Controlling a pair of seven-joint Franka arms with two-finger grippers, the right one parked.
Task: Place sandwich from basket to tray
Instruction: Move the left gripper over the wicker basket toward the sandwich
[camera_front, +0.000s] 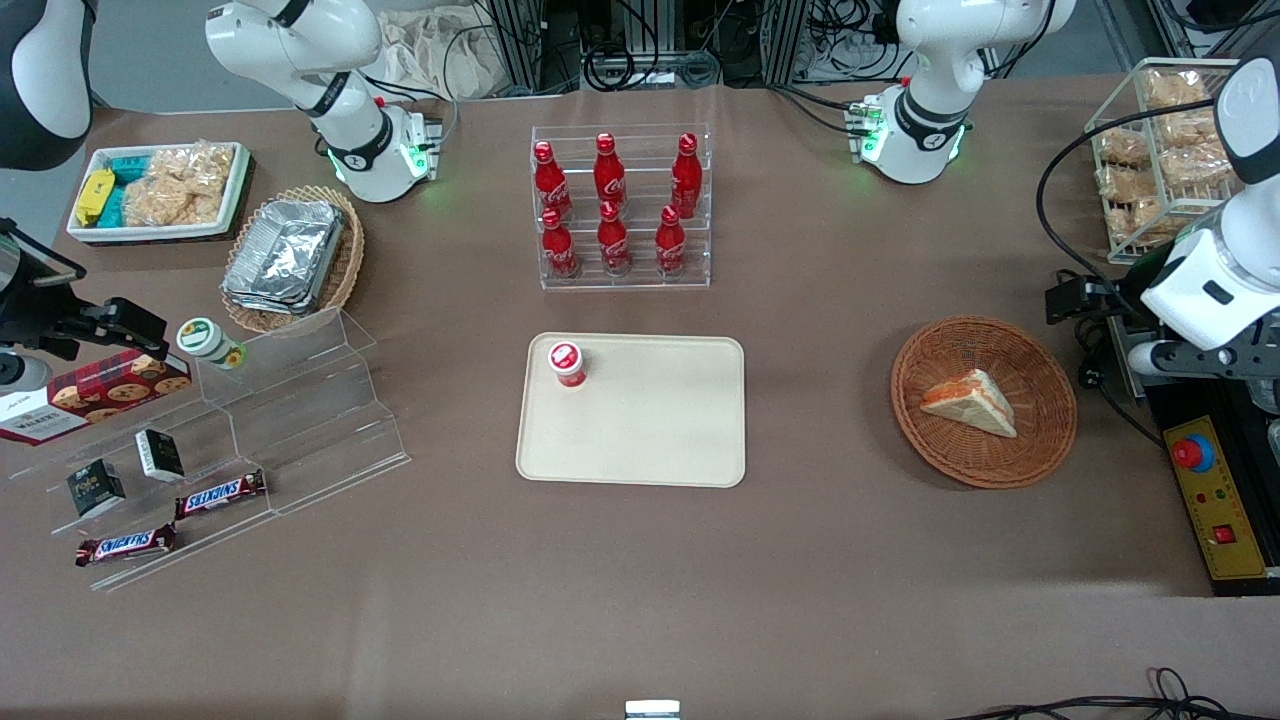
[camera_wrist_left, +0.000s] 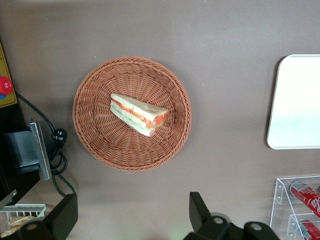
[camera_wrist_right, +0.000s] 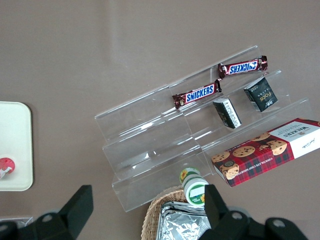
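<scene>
Sandwich (camera_front: 968, 401): lying in the basket (camera_front: 1040, 440), nearer the working arm's end of the table; filling edge showing
Gripper (camera_wrist_left: 132, 212): fingers spread, holding nothing; high above the table beside the basket, not yet over the wedge
Tray (camera_front: 660, 450): well apart from the basket; small red cup (camera_front: 566, 363) in one corner
Doing it well: centre over the wedge; come straight down; close across the bread faces gently; set it down away from the cup

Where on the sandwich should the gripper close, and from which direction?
Probably from straight above, across the thick middle of the sandwich. It rests on its edge in the basket, so a cut side with the filling faces up, and the low rim leaves room for the fingers. The open gripper hangs above the table beside the basket, not yet over it.
</scene>
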